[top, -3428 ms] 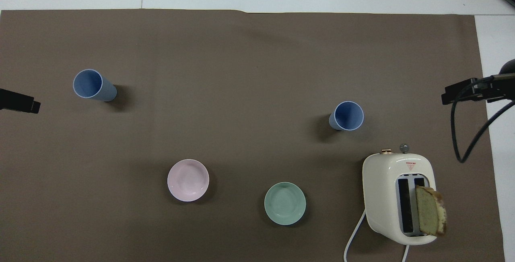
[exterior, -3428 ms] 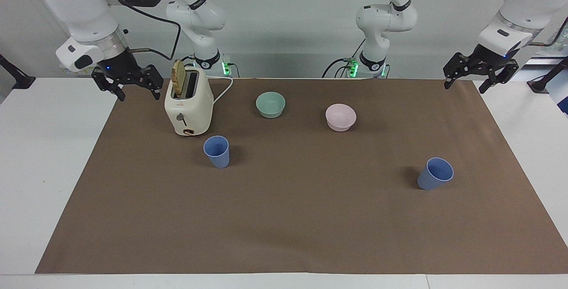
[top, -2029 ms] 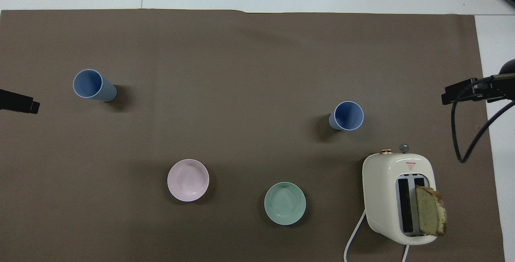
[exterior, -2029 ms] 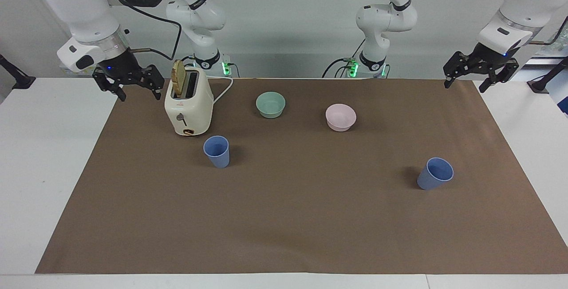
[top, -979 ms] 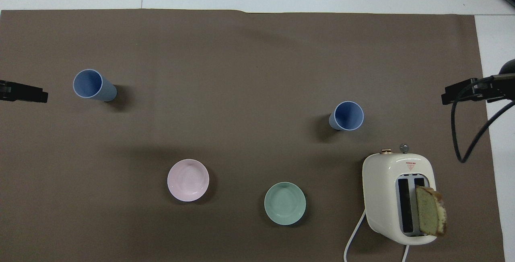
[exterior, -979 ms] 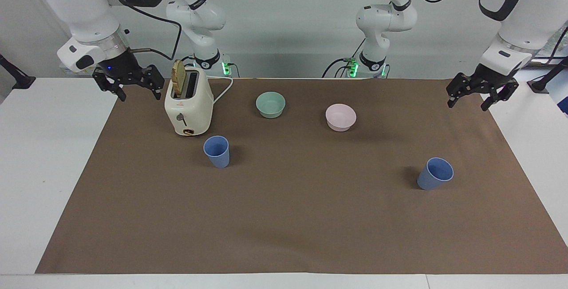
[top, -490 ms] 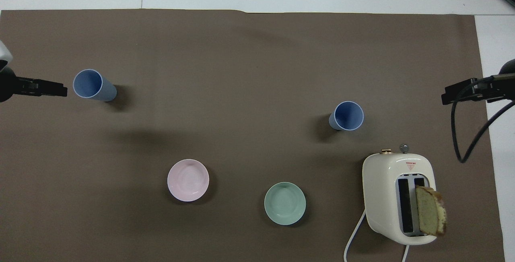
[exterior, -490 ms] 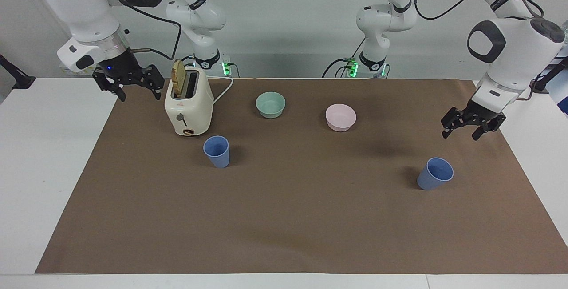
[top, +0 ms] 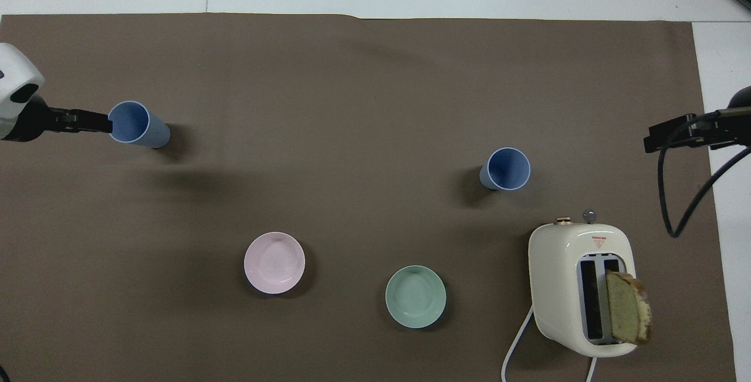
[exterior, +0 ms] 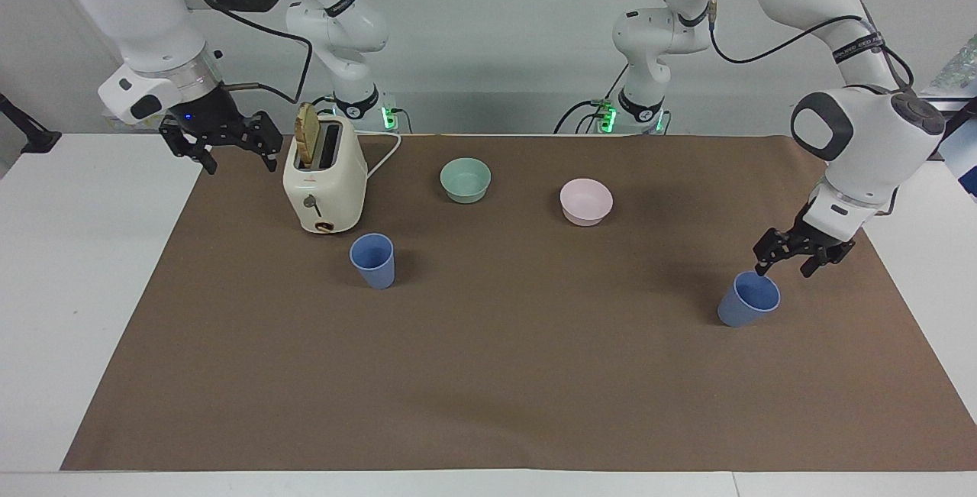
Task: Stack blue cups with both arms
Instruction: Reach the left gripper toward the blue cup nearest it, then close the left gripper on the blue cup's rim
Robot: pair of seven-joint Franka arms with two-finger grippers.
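Note:
Two blue cups stand upright on the brown mat. One cup (exterior: pixel 748 300) (top: pixel 138 124) is at the left arm's end of the table. The other cup (exterior: pixel 372 260) (top: pixel 507 169) stands beside the toaster. My left gripper (exterior: pixel 781 271) (top: pixel 88 121) is low and open, right beside the first cup, with one fingertip (exterior: pixel 759 269) at its rim. Whether it touches the rim I cannot tell. My right gripper (exterior: pixel 217 150) (top: pixel 657 138) waits open in the air over the mat's edge, next to the toaster and holding nothing.
A cream toaster (exterior: pixel 324 184) (top: pixel 581 285) with a bread slice sticking out stands at the right arm's end. A mint-green bowl (exterior: pixel 465 179) (top: pixel 415 296) and a pink bowl (exterior: pixel 586 201) (top: pixel 274 262) sit nearer the robots than the cups.
My left arm has swung down from its raised place at the mat's corner to the cup's rim. The cups and the right arm have not moved.

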